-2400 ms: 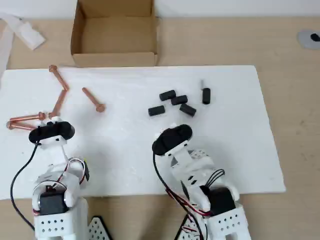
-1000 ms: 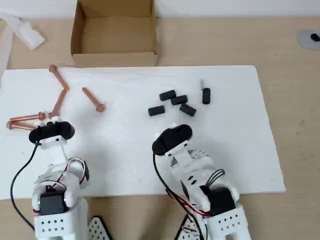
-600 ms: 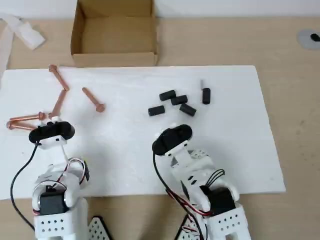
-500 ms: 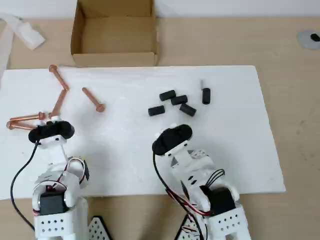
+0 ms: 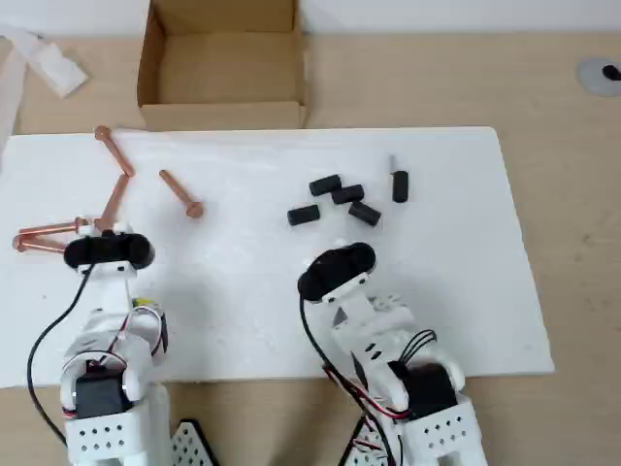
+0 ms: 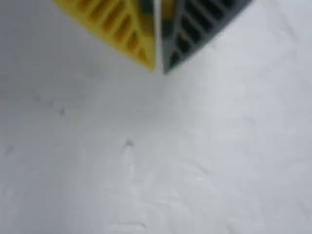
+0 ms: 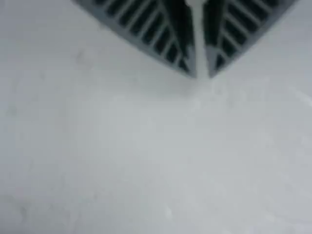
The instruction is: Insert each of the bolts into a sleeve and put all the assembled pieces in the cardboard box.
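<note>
Several copper bolts lie at the mat's left: one (image 5: 114, 150) far out, one (image 5: 114, 199) below it, one (image 5: 181, 194) more to the middle, and two (image 5: 44, 236) by the left edge. Several black sleeves (image 5: 347, 194) cluster at the mat's centre right, one (image 5: 400, 185) standing apart. The cardboard box (image 5: 223, 115) stands open and empty beyond the mat. My left arm (image 5: 107, 250) hovers beside the left-edge bolts; its gripper (image 6: 158, 67) is shut on nothing, just above bare mat. My right arm (image 5: 337, 270) sits just short of the sleeves, its gripper (image 7: 199, 73) shut and empty.
A white mat (image 5: 243, 272) covers most of the wooden table. White packaging scraps (image 5: 53, 63) lie at the far left corner and a grey disc (image 5: 600, 75) at the far right edge.
My left arm has shifted a little forward and to the right, nearer the bolts. The right arm has barely moved. No bolt or sleeve has moved.
</note>
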